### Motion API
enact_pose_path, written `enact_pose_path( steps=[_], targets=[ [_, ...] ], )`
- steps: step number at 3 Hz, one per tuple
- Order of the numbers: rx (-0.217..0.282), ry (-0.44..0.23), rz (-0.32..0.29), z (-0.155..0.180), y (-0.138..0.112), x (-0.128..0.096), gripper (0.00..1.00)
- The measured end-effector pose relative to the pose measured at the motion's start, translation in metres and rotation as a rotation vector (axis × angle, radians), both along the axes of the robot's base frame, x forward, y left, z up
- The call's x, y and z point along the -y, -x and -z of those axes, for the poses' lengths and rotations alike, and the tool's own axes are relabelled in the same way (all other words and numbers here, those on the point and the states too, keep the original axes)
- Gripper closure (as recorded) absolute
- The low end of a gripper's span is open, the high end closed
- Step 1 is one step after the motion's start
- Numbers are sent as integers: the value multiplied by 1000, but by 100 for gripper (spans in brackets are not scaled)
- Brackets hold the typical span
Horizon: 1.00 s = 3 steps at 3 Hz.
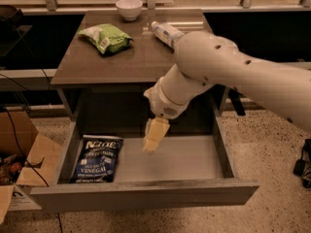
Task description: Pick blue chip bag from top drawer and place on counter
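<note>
**Gripper above the drawer floor, bag off to its left**

The gripper [154, 141] hangs inside the open top drawer [146, 196], pointing down over the bare middle of the drawer floor. Whether it is spread or pressed together cannot be told from here.

The main risk is a descent at this place, which would probably close on nothing. The blue chip bag [97, 159] lies flat, so a shallow pinch may catch only the crinkly film and slip off. A sideways approach could also push the bag against the left drawer wall. On the lift, the thick arm may strike the near edge of the worktop [131, 62].

The bag is in the near left corner of the drawer. It is left of the gripper and a little nearer, apart from it and not touched.
</note>
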<state>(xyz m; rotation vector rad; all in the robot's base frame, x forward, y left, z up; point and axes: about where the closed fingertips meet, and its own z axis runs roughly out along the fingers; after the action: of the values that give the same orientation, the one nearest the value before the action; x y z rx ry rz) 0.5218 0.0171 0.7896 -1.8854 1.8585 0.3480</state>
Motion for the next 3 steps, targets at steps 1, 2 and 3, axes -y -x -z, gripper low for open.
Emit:
enact_pose_path(
  steps=[1, 2, 3],
  targets=[
    [35, 56, -5, 19, -10, -7, 0],
    [64, 89, -46, 52, -19, -26, 0],
    [61, 96, -104, 87, -24, -51, 0]
  ],
)
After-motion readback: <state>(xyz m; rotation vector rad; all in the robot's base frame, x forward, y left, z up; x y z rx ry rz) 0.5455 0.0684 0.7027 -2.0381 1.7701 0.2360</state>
